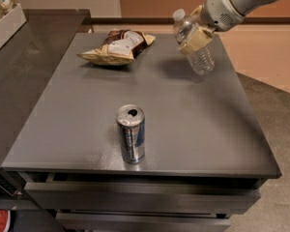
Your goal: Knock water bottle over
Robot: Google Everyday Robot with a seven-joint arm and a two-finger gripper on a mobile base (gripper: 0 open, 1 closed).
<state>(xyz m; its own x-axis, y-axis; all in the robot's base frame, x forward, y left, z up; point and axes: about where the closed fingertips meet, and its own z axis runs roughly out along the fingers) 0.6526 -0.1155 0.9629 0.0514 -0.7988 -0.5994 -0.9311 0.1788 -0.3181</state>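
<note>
The water bottle (201,61) is a clear ribbed plastic bottle with a white cap, at the back right of the grey table (198,124). It leans with its cap toward the left and its base still on the table. My gripper (195,38) comes in from the upper right and presses against the bottle's middle, covering its label band. The arm runs off to the top right corner.
A silver-blue drink can (131,134) stands upright near the table's front edge. A crumpled snack bag (118,46) lies at the back left. A white box (5,22) sits on the side counter to the left. Drawers (135,197) lie below the front edge.
</note>
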